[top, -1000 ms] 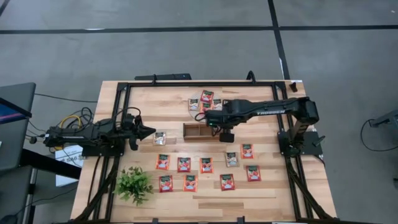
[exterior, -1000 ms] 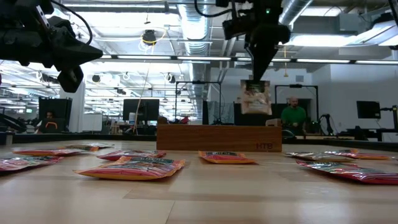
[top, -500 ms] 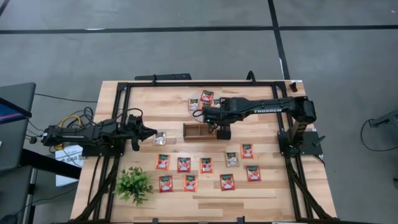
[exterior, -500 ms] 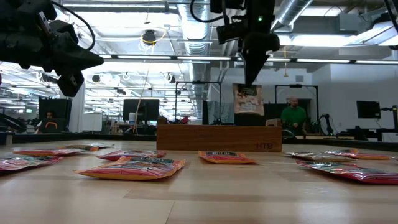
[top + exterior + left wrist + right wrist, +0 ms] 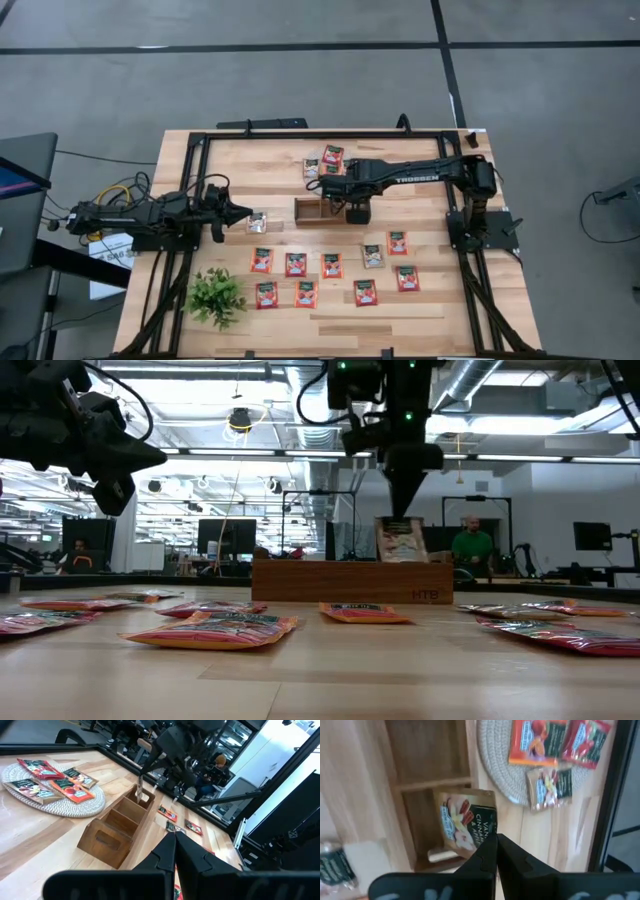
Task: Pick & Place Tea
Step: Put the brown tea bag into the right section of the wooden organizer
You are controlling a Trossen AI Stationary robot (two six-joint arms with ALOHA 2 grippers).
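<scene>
right tool [image 5: 405, 510] is pinching a tea packet [image 5: 468, 824] by its top edge so it dangles upright into the end slot of the wooden tray [image 5: 322, 211], left tool [image 5: 243, 212] just waits clenched and empty off to the side.

Two matte black jointed arms [image 5: 420, 178], white lettering, looped black cables.

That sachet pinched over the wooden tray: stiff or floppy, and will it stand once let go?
The sachet hangs flat and unbent from the right tool, so probably fairly stiff and light. Being thin, it may lean against a wall of the wooden tray rather than stand.
</scene>
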